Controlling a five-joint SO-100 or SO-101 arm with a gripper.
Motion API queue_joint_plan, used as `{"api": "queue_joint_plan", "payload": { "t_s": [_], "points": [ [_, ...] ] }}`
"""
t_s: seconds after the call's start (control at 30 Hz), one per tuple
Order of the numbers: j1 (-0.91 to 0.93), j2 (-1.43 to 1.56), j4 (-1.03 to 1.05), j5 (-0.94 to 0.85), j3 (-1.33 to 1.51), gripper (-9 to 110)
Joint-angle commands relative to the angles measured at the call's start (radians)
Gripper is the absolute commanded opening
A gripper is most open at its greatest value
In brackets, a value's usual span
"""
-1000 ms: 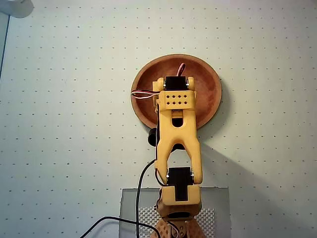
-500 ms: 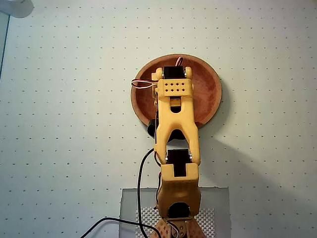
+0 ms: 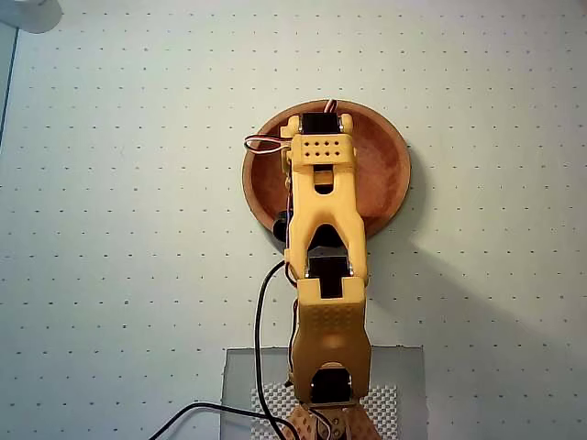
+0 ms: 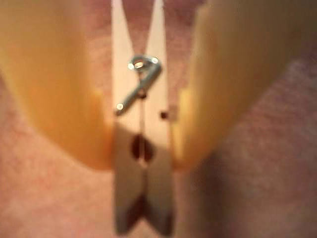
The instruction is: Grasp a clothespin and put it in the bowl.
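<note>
Clothespin: small light-tan wooden spring clothespin with a metal coil mid-length — held lengthwise between the two yellow fingers in the wrist view.
Claw: yellow two-finger gripper clamped on the clothespin's sides, both inner faces touching the wood.
Position: clothespin's tip projects past the fingertips, reddish-brown surface behind it.
Bowl: round reddish-brown wooden bowl — arm stretched over it in the overhead view.
Surface: white dotted table.

Dotted white table under wooden bowl
</note>
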Motion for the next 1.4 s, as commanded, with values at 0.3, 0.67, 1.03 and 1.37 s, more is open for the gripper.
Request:
{"api": "queue_joint_plan", "payload": {
  "t_s": [0.3, 0.67, 1.03, 1.37],
  "points": [
    [0.034, 0.058, 0.006, -0.011, -0.048, 13],
    [0.032, 0.436, 0.106, 0.0, -0.043, 0],
    [0.026, 0.914, 0.206, 0.051, -0.021, -3],
    [0.028, 1.414, -0.206, 0.798, 0.373, -2]
  ]
}}
